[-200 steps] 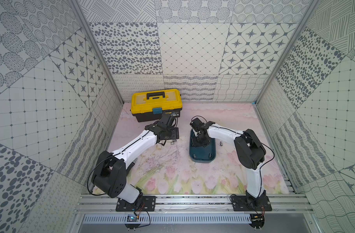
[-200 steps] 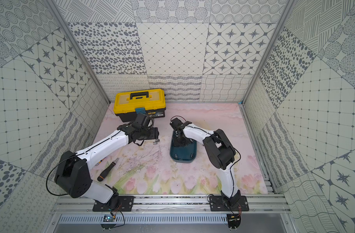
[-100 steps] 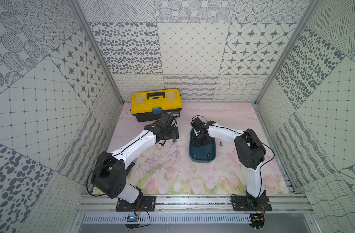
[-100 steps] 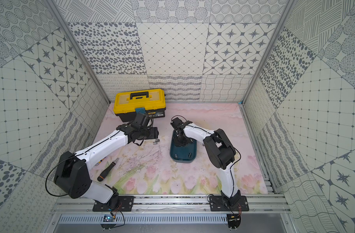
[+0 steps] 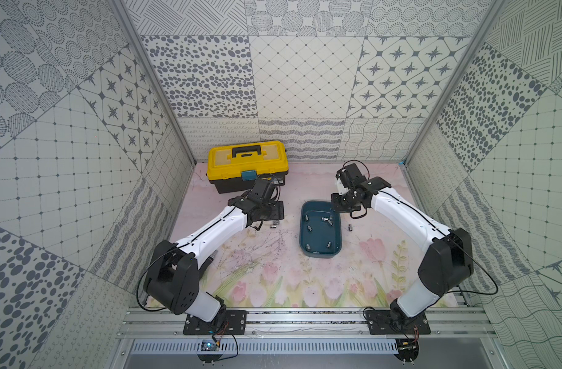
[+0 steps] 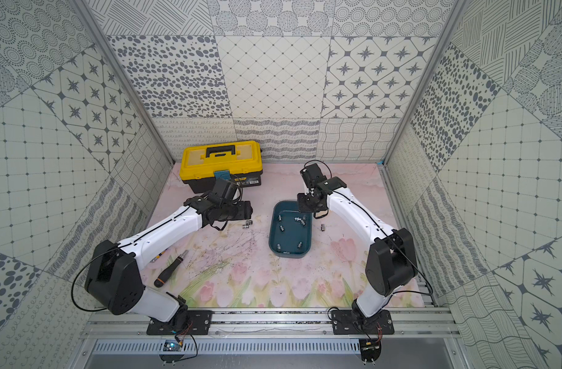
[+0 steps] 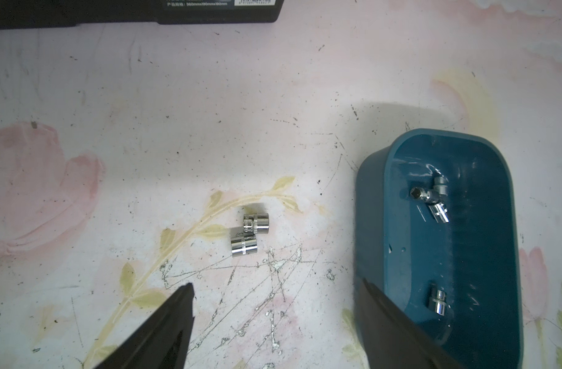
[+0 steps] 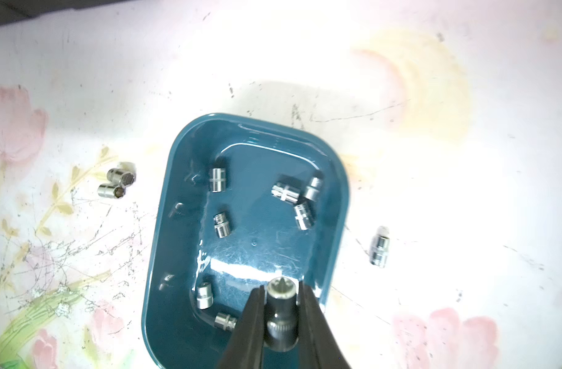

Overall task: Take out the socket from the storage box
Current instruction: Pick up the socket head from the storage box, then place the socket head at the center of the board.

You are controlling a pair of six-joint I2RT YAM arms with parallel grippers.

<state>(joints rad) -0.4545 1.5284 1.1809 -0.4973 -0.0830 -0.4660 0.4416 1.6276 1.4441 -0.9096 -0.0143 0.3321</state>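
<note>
The storage box (image 5: 320, 237) (image 6: 291, 238) (image 8: 260, 255), a shallow teal tub, lies on the flowered mat with several chrome sockets (image 8: 218, 179) loose inside. My right gripper (image 8: 280, 291) (image 5: 341, 207) hangs above the tub's far right corner, shut on one socket (image 8: 281, 308) that stands upright between its fingers. My left gripper (image 7: 277, 289) (image 5: 272, 211) is open over the bare mat to the left of the tub. Two sockets (image 7: 255, 223) (image 5: 272, 226) lie just ahead of it, and nothing is between its fingers.
A yellow-lidded black toolbox (image 5: 247, 159) stands at the back left. One more socket (image 8: 380, 249) (image 5: 350, 227) lies on the mat right of the tub. A screwdriver (image 6: 171, 268) lies near the left arm's base.
My right gripper has closed on a socket inside the tub and risen with it toward the back right. My left gripper has opened wider.
</note>
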